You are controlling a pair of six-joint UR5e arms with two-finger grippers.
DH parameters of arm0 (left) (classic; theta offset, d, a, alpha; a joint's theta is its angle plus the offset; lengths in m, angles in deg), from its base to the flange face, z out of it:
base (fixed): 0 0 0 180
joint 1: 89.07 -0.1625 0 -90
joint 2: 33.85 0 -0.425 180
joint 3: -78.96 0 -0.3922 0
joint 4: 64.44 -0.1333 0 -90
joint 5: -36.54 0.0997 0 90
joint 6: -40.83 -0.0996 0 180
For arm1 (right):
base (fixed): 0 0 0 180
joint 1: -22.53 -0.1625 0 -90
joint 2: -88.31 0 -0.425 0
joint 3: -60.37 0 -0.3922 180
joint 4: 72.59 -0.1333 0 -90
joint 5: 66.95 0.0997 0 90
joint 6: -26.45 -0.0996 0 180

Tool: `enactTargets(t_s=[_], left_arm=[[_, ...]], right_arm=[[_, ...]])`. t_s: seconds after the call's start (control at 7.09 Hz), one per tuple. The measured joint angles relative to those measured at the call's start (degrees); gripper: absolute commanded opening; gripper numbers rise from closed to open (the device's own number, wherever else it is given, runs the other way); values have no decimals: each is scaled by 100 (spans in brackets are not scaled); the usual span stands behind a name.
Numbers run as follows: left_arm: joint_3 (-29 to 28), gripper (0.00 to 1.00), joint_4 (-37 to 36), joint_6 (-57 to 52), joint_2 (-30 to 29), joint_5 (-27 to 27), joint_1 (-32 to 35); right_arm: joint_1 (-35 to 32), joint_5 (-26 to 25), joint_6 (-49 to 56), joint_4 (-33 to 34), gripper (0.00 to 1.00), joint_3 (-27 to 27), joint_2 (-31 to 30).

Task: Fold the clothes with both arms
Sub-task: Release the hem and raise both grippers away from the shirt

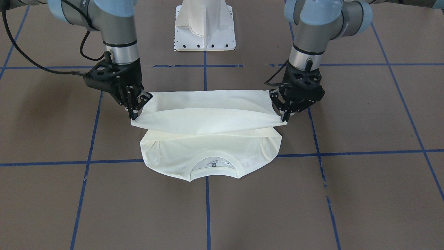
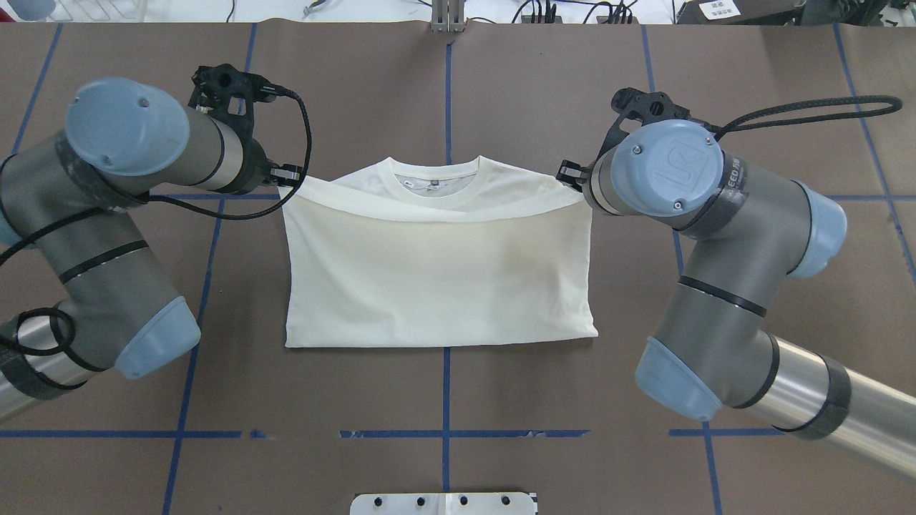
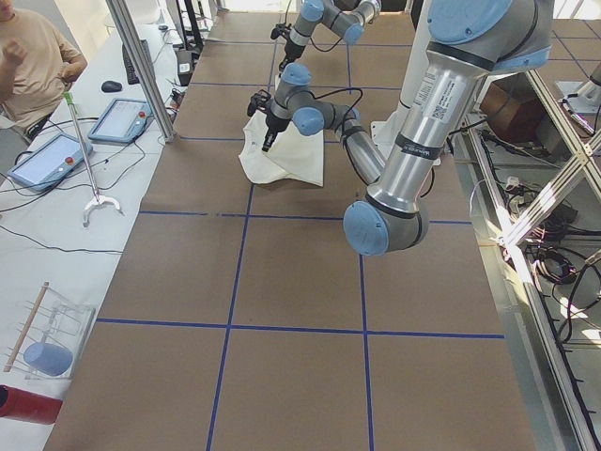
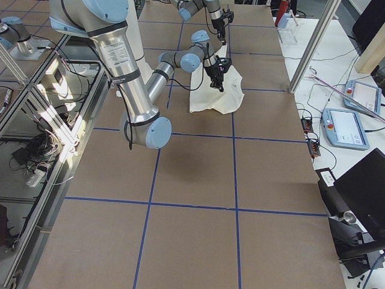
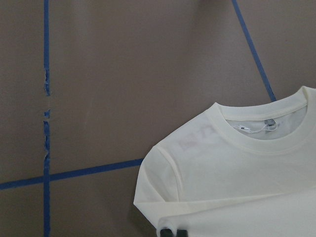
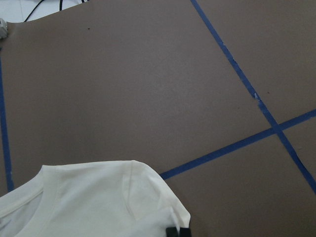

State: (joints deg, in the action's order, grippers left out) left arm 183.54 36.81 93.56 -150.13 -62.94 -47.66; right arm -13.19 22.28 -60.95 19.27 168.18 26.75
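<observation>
Exterior front-facing view: the shirt (image 1: 208, 116) lies on the table (image 1: 364, 194), its hem stretched above its upper half, with the left hand (image 1: 285, 116) and right hand (image 1: 135, 113) each clenched on a corner. Releasing unevenly would likely skew or wrinkle the fold.

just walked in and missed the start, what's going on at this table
Two silver-grey robot arms are folding a cream-white cloth shirt on the brown table. The left hand and the right hand each pinch one corner of the folded-over layer, holding it raised above the part lying flat. The collar is uncovered.
</observation>
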Motion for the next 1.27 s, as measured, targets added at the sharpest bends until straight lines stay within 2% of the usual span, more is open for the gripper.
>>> enactTargets(t_s=[0.28, 0.56, 0.71, 0.85, 1.13, 1.27], left_arm=[[-790, 0, 422, -23, -235, 91, 19], [-1434, 0, 823, -25, -453, 118, -12], [-1616, 9, 988, -25, -484, 120, -41], [-1705, 99, 1068, -24, -495, 119, -79], [-1670, 100, 1112, -31, -471, 104, -136], [-1463, 100, 1096, -62, -427, 69, -149]], right_arm=[[-69, 14, 50, -561, 0, -779, 123], [-44, 16, 59, -850, 0, -1184, 172], [-24, 16, 67, -892, 20, -1296, 181], [-7, 16, 73, -907, 99, -1370, 184], [38, 29, 263, -917, 100, -1519, 246], [-8, 226, 562, -923, 100, -1481, 292]])
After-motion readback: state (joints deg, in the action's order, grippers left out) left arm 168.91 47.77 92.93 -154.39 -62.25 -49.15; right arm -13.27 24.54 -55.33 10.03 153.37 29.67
